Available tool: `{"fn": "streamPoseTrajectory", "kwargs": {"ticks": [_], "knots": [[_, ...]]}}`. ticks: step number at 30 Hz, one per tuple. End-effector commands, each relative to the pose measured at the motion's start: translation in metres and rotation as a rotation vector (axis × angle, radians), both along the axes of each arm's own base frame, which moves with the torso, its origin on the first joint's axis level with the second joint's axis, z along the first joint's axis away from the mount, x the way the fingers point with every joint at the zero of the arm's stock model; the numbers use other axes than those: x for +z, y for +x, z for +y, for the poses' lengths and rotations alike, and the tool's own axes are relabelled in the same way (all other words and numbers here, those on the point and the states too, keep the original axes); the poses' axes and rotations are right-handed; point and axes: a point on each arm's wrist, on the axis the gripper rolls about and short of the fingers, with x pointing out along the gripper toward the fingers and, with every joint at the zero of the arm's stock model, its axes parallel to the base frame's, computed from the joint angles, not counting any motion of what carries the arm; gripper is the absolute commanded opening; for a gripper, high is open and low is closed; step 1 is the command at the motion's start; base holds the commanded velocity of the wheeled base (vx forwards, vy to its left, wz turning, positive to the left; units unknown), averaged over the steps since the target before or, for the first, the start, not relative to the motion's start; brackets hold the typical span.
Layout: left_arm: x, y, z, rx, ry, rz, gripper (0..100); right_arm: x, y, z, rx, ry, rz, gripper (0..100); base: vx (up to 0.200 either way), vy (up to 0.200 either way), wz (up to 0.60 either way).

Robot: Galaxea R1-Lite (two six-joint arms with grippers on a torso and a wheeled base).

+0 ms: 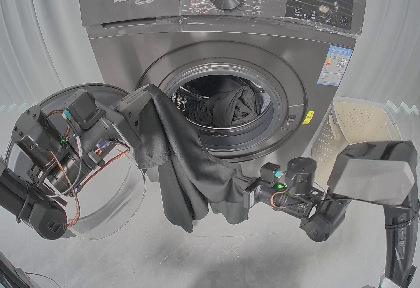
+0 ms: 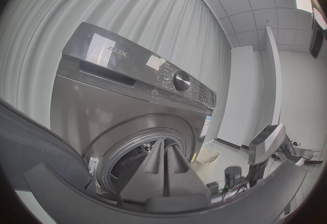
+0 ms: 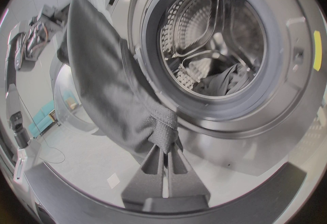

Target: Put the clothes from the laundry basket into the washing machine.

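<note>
**Black garment strung between both grippers at the drum mouth**

Both pairs of jaws are pressing fully together. The right gripper [image 3: 167,149] is pinching a bunched corner of the black garment [image 3: 109,92], low in front of the washing machine [image 1: 218,39]. The left gripper [image 2: 165,143] is clamping too, with a thin dark edge of fabric showing between its fingers, up beside the left rim of the drum opening [image 1: 245,127]. The garment is hanging between them, draping in folds outside the machine, just before the opening. Inside the drum, other dark clothes [image 1: 229,107] are lying heaped. The round door [image 1: 109,197] is standing open at the left, and the cream laundry basket [image 1: 354,127] is sitting at the machine's right.
</note>
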Motion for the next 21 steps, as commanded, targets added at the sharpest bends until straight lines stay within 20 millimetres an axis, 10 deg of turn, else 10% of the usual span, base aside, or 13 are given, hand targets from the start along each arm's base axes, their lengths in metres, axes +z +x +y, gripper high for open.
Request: {"fn": "streamPoseTrajectory", "kwargs": {"ticks": [1,21], "knots": [[-0.004,0.002,0.003,0.012,0.005,0.013,0,0.061,-0.018,-0.039,-0.080,0.058,-0.111,0,0.000,0.000,0.00],[-0.017,-0.004,0.013,0.041,0.035,0.062,0,0.145,-0.061,-0.081,-0.196,0.276,-0.284,0,0.000,0.000,0.00]]}}
